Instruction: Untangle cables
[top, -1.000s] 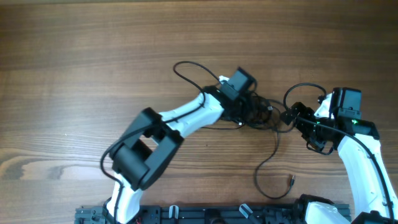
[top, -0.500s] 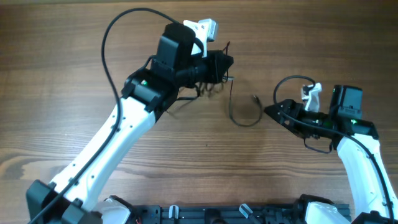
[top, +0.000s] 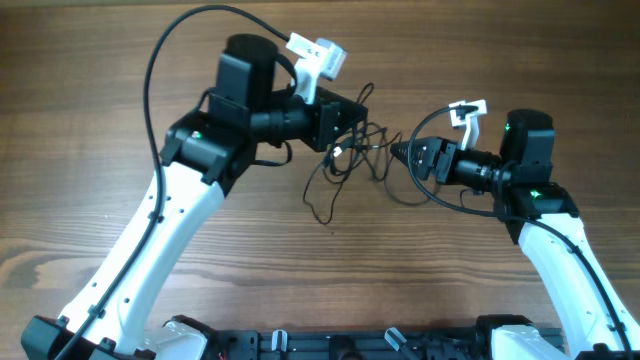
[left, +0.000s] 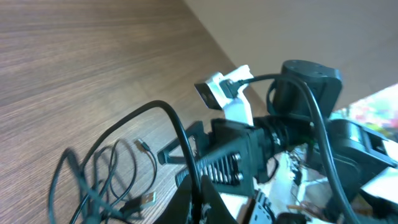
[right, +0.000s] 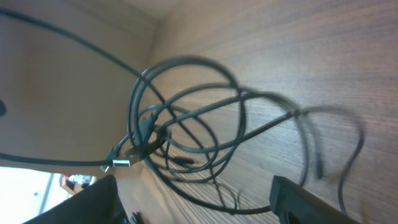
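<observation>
The cables (top: 352, 158) are thin black cords of round section, pliant and faintly glossy, gathered in one loose knot of overlapping loops. The bundle hangs in the air between the two grippers. One long loop trails from it toward the near edge and hangs above the wood. In the right wrist view several loops cross at a single tangle, where a small metal-tipped plug (right: 121, 163) shows.

The left gripper (top: 350, 115) is closed on a strand at the far side of the bundle, and its wrist view shows a cord running straight into the pinched fingertips. The right gripper (top: 398, 153) points at the bundle from the right, just beside it. Its fingers (right: 87, 202) stand wide apart at the edges of its own view, with nothing clamped.

The table (top: 100, 100) is matt brown with a wood grain.

Against half a second ago, the right gripper has advanced toward the knot and the left arm has shifted slightly left. The cables have spread from a tight clump with one loop into several open loops
</observation>
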